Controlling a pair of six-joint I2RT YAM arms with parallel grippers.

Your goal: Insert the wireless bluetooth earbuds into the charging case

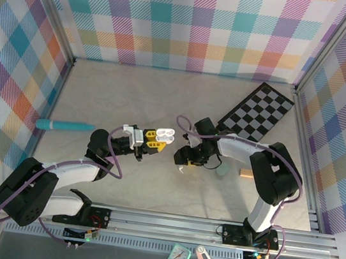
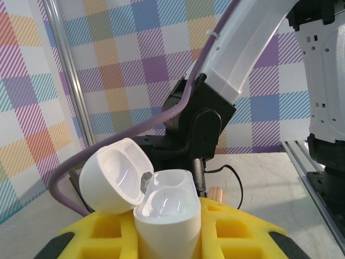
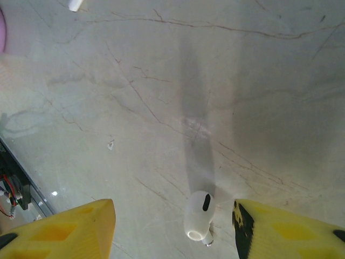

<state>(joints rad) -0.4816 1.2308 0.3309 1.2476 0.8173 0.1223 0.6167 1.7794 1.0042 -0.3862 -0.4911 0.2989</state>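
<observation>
White case [image 2: 164,216], base between yellow fingers [image 2: 232,232]

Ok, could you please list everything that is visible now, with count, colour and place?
charging case: 1, white, lid open, held in the left gripper
earbud: 1, white, on the table between the right fingers, touching neither
checkered board: 1, black and white, far right
stick: 1, teal, left side
block: 1, light wood, beside the right arm
table: 1, pale marble
left gripper: 1, yellow fingers, shut on the case
right gripper: 1, yellow fingers, open
</observation>
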